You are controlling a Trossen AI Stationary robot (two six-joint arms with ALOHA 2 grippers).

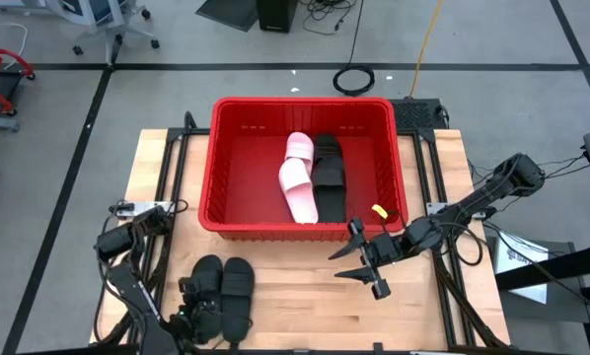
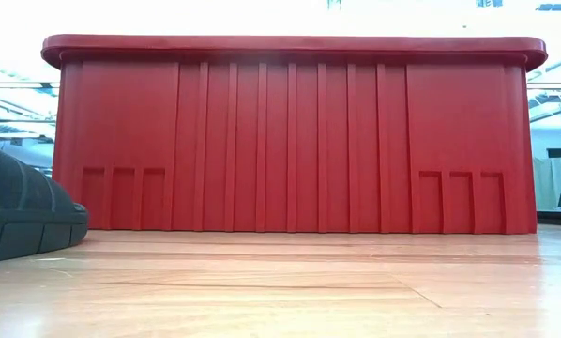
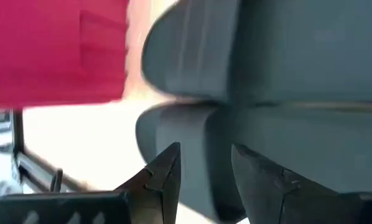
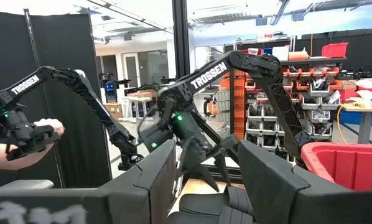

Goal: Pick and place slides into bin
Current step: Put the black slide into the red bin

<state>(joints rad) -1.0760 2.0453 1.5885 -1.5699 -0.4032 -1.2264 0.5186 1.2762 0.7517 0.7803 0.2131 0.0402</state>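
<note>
— While the left tool [image 1: 208, 308] sits at lower left, what is it on?
— Reaching for a black slide [image 1: 238, 284] of the pair on the table [image 1: 295, 301] — likely for lifting. Right tool [image 1: 367, 258] hovers spread, empty, beside the red bin [image 1: 238, 104] — pink slide [image 1: 297, 187] and black one [image 1: 327, 173] inside.

1. This is a robotics lab or workshop: a wooden worktop [image 1: 305, 286] stands on a grey floor [image 1: 68, 128] marked off with dark tape lines.
2. Shelving [image 4: 273, 93] along the far wall holds rows of small parts bins.
3. Black partition screens [image 4: 49, 93] stand behind the rig.
4. A person's hand [image 4: 49, 129] grips a second pair of Trossen-branded control arms [image 4: 74, 87].
5. Cables [image 1: 354, 77] trail over the floor.
</note>
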